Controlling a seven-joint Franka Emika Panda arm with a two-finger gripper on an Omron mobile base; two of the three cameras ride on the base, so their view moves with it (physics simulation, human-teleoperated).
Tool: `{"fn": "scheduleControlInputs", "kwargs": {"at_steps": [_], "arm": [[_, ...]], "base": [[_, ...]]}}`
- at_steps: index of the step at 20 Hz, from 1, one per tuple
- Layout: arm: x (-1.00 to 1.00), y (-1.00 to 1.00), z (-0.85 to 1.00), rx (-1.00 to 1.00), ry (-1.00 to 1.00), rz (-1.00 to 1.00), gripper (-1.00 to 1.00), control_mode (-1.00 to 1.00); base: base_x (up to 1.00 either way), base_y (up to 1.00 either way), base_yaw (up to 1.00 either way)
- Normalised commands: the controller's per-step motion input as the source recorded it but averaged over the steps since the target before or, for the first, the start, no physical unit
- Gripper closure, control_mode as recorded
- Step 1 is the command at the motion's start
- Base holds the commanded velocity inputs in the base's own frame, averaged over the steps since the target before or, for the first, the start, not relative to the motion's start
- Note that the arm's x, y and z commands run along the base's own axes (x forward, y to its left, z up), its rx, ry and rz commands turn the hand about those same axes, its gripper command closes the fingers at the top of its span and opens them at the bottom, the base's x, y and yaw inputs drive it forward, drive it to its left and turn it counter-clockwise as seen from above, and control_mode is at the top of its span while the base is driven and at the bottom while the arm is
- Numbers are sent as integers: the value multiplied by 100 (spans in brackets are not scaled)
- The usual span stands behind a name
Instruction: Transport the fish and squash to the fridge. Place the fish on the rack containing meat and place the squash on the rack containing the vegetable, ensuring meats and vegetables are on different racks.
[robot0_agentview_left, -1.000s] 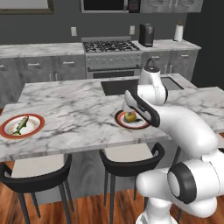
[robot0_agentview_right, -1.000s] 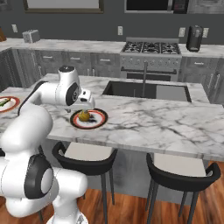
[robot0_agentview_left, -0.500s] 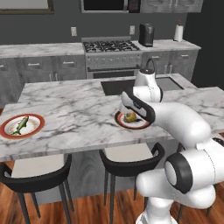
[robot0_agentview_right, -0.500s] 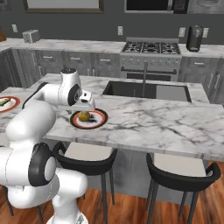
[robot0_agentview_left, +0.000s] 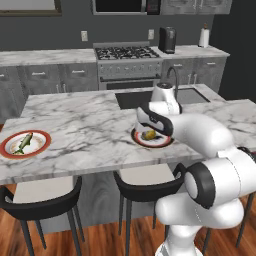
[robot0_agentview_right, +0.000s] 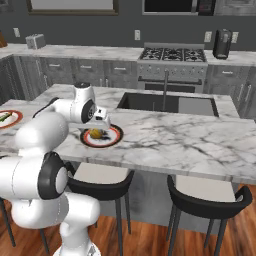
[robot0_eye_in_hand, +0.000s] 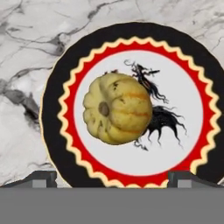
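Directly below the end effector (robot0_eye_in_hand: 112, 177) lies the squash (robot0_eye_in_hand: 117, 108).

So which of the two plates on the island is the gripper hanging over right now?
The plate holding the squash, near the sink. The gripper hangs right above it, while the other plate, carrying the fish, sits far off at the island's other end.

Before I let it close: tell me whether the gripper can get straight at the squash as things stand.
Probably yes. The gripper hangs open above the squash, which lies alone on its plate, stem spot facing the hand camera. Nothing lies between the fingertips and the squash.
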Motion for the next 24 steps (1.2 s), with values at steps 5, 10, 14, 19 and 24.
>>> {"fn": "scheduleControlInputs", "kwargs": {"at_steps": [5, 10, 14, 19, 24], "arm": [[28, 0, -20, 0, 1, 0, -100, -100], [29, 0, -15, 0, 1, 0, -100, -100], [27, 0, -19, 0, 1, 0, -100, -100], [3, 0, -18, 0, 2, 0, -100, -100], [0, 0, -23, 0, 7, 0, -100, -100]], "base": [[0, 0, 0], [0, 0, 0], [0, 0, 0], [0, 0, 0], [0, 0, 0]]}}
